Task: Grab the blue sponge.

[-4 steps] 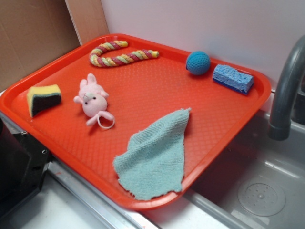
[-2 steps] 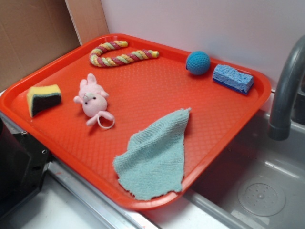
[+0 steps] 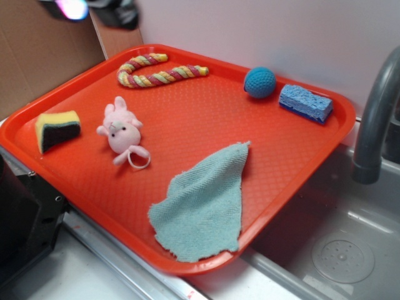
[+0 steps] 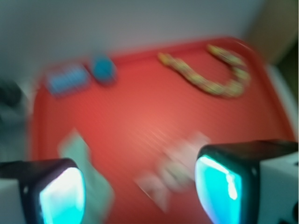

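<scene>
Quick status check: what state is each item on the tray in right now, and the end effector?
Blue sponge: flat on tray, ungrabbed.
Ball: resting beside sponge, apart.
Rope: curled, lying flat.
Pink toy: lying down.
Cloth: crumpled, near tray edge.
Yellow sponge: resting, untouched.
End effector: open, empty.

Plenty of bare red tray (image 3: 187, 119) through the middle, wide open for passing. Blue sponge (image 3: 305, 102) tucked in the far right corner, teal ball (image 3: 259, 82) just beside it on the left, wall right behind. Grey faucet (image 3: 375, 119) looming off the right edge. Green cloth (image 3: 203, 203) flat up front.
</scene>
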You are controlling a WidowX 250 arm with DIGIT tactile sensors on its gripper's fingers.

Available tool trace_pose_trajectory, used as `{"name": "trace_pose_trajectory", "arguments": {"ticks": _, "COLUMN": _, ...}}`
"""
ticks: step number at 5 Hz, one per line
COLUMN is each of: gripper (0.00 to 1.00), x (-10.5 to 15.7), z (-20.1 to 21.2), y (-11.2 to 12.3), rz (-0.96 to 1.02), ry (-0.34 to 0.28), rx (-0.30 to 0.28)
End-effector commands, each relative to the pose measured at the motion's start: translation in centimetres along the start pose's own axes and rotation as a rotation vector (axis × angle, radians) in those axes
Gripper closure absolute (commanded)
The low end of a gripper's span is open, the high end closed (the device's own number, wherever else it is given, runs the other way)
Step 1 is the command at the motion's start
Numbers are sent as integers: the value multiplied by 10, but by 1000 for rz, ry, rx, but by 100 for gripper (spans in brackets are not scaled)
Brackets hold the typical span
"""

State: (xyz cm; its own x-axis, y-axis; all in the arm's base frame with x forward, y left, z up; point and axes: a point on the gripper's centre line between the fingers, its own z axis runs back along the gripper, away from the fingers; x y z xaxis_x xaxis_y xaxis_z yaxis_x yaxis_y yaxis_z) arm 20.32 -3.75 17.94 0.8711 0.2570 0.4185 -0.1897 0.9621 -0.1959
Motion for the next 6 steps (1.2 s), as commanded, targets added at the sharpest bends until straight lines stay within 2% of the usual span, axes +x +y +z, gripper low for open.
{"name": "trace_pose_trajectory", "arguments": {"ticks": 1, "gripper": 0, "x": 14, "z": 5, "y": -5, "rz": 15, "ry": -34, "rx": -19}}
{"name": "trace_pose_trajectory", "arguments": {"ticks": 2, "gripper": 0, "x": 14, "z": 5, "y": -5, "rz": 15, "ry": -34, "rx": -19}}
{"name": "trace_pose_trajectory", "arguments": {"ticks": 3, "gripper": 0, "x": 24, "z": -35, "y": -29, "rz": 17, "ry": -32, "rx": 70}}
{"name": "trace_pose_trajectory", "arguments": {"ticks": 4, "gripper": 0, "x": 30, "z": -74, "y": -55, "rz": 164, "ry": -69, "rx": 52}}
{"name": "trace_pose_trajectory", "arguments": {"ticks": 5, "gripper": 0, "x": 33, "z": -103, "y": -59, "rz": 212, "ry": -66, "rx": 87}}
{"name": "trace_pose_trajectory", "arguments": {"ticks": 6, "gripper": 0, "x": 42, "z": -121, "y": -58, "rz": 218, "ry": -74, "rx": 98}}
